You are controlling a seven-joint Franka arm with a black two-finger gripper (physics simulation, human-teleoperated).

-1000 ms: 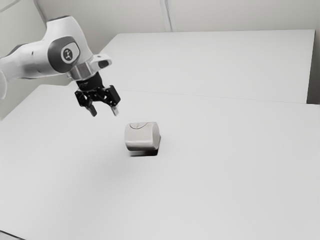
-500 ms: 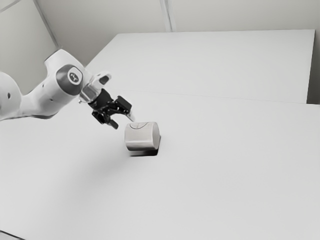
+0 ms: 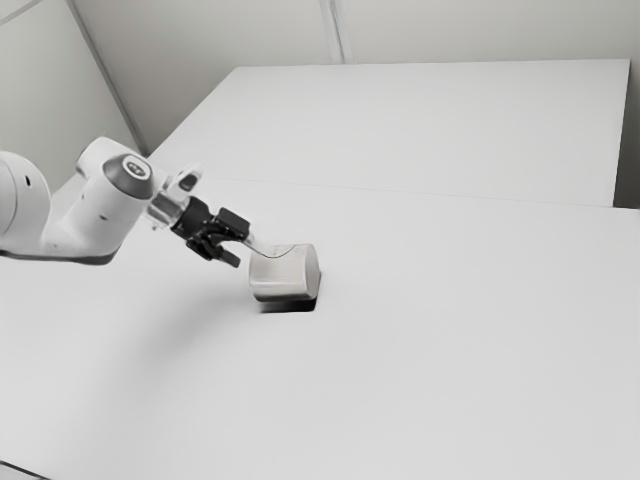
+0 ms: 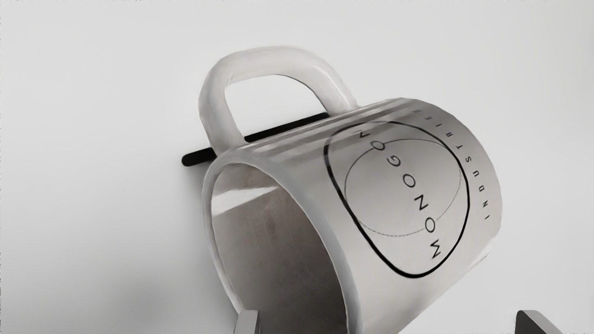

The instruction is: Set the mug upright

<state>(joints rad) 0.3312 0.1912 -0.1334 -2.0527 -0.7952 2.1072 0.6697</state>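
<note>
My gripper (image 3: 244, 252) is at the mug's side toward the exterior view's left, tilted toward the mug (image 3: 287, 275). The white mug lies on its side on the table. In the wrist view the mug (image 4: 417, 185) shows its open mouth, printed lettering and its handle lying out to one side. The gripper (image 4: 387, 322) stands open there, one fingertip beside the rim at the mouth, the other apart from the mug past its wall. Whether the first fingertip touches the rim, I cannot tell.
The white table (image 3: 450, 350) spreads around the mug. Behind it is another white surface (image 3: 430, 125), with a pale wall (image 3: 480, 30) beyond. A dark shadow lies by the mug.
My gripper has come down from the exterior view's upper left to the mug and has tilted over, with a smaller drop in the last half second. The mug has stayed put.
</note>
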